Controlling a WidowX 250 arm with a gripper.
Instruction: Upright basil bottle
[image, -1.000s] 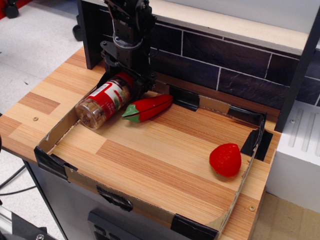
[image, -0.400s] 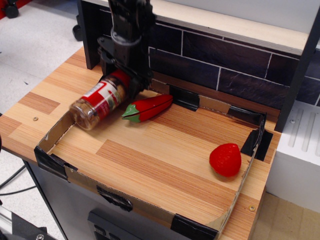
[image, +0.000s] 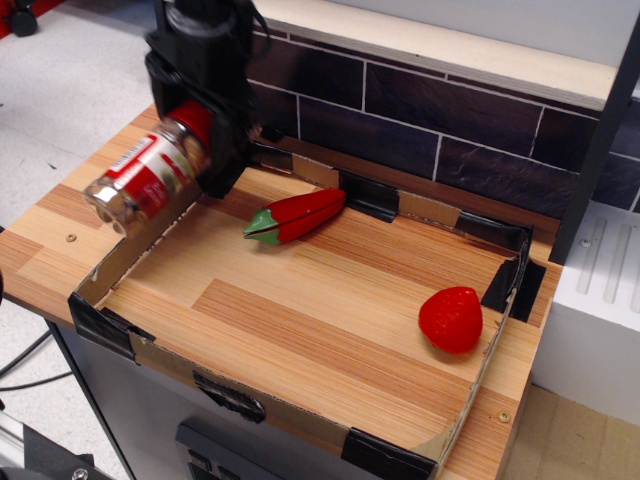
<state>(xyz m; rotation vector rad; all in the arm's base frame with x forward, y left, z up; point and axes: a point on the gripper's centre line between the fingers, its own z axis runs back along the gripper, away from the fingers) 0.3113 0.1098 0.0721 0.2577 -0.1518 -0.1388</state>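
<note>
The basil bottle (image: 140, 178) is a clear jar with a red cap, a red-and-white label and brownish contents. My black gripper (image: 196, 118) is shut on its capped end and holds it in the air above the tray's far-left corner. The bottle is tilted, cap up toward the gripper and base pointing down-left, over the tray's left wall.
A low cardboard tray (image: 130, 330) rim frames part of the wooden table. A red toy chili with a green stem (image: 296, 215) lies near the tray's back left. A red strawberry (image: 451, 319) sits at the right. A dark tiled wall (image: 420, 110) stands behind.
The gripper has lifted the bottle off the table and moved up and to the left. The chili and strawberry have not moved.
</note>
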